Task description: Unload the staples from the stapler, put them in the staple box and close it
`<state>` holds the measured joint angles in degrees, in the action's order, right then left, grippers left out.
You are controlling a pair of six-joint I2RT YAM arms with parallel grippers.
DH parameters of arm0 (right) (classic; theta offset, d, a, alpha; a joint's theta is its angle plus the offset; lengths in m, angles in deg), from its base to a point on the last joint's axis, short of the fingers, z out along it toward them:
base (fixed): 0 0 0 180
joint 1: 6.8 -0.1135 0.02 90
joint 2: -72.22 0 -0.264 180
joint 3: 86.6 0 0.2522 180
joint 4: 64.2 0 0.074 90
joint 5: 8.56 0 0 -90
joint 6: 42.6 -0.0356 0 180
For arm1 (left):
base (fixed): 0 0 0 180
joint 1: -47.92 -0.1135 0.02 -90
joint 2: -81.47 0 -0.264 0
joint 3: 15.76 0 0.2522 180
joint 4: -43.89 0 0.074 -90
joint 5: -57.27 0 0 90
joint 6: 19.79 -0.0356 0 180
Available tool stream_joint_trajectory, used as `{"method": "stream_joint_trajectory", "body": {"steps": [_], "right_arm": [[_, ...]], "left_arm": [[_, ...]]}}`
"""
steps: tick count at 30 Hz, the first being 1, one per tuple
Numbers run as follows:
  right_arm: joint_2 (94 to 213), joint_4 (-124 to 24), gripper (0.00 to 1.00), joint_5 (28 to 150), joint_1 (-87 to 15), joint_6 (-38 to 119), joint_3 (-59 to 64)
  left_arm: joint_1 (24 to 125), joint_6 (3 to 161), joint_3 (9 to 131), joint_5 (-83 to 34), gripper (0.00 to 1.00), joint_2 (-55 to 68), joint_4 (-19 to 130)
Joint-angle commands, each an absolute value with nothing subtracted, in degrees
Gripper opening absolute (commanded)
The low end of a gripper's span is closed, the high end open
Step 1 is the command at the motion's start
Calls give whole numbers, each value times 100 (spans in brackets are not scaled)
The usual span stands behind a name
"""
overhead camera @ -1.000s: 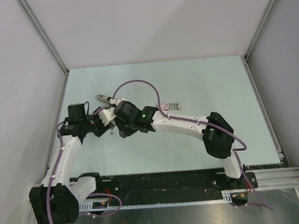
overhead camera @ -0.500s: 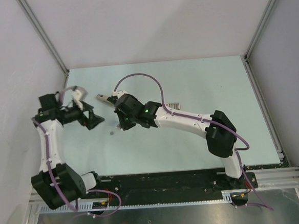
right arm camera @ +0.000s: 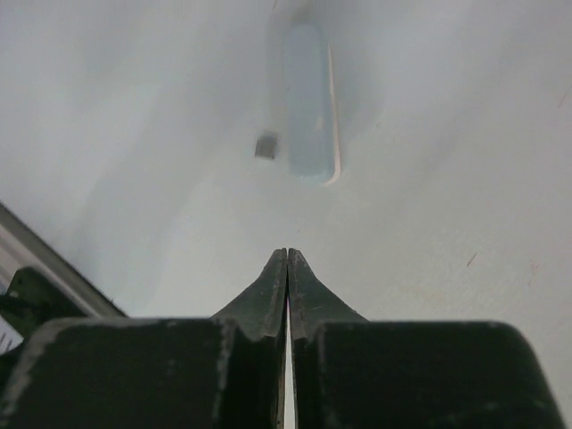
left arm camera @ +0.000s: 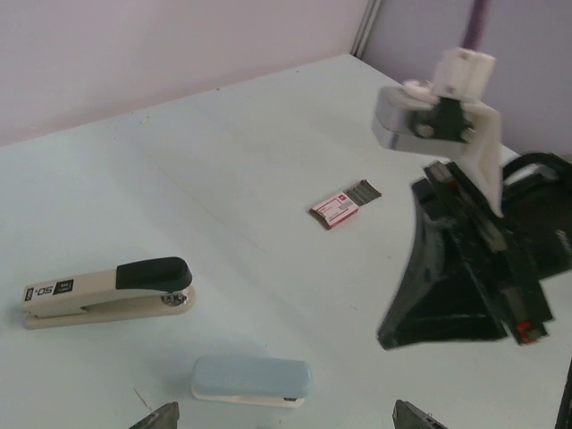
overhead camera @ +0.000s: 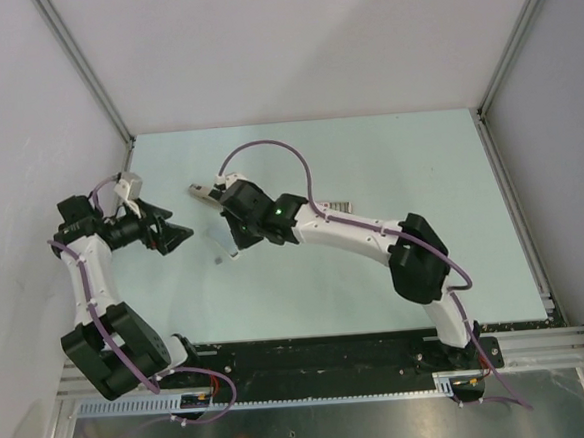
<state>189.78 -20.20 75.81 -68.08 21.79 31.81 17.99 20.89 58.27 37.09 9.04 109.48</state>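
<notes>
The stapler, beige with a black top and a silvery end, lies on the table, far left in the left wrist view and at the back in the top view. A tiny grey block of staples lies beside a pale blue oblong object, ahead of my right gripper, which is shut and empty above the table. My left gripper is open and empty, its tips on either side of the pale blue object but short of it. It sits at the left.
A red-white packet with a barcode lies behind the right arm. The right gripper's black body stands to the right of the pale blue object. White walls enclose the table; a metal rail runs along the near edge.
My left arm has swung back to the left, away from the right gripper. The right gripper has shifted slightly toward the back. The pale blue object now lies free on the table.
</notes>
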Motion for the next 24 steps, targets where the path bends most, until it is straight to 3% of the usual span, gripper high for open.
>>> {"method": "stream_joint_trajectory", "body": {"steps": [1,6,7,10,11,15,24], "right_arm": [[19635,-1765,6,7180,-6502,2635,4278],[20856,-1744,35,6979,-6220,3776,5841],[21044,-1808,45,6893,-6192,3999,6055],[21460,-1970,86,6837,-6049,4389,6592],[21517,-2083,93,6928,-5984,4415,6646],[21729,-2507,99,7387,-5749,4386,6793],[22290,-3460,88,8251,-5733,4420,7166]], "left_arm": [[1760,1811,5732,3976,99,1003,11117],[1760,1930,5718,3786,99,980,11117],[1760,1935,5712,3742,100,990,11113],[1765,1960,5692,3622,99,1020,11117],[1762,1986,5686,3594,99,1019,11113],[1766,2080,5661,3541,99,986,11117],[1896,2409,5714,2898,99,714,11113]]}}
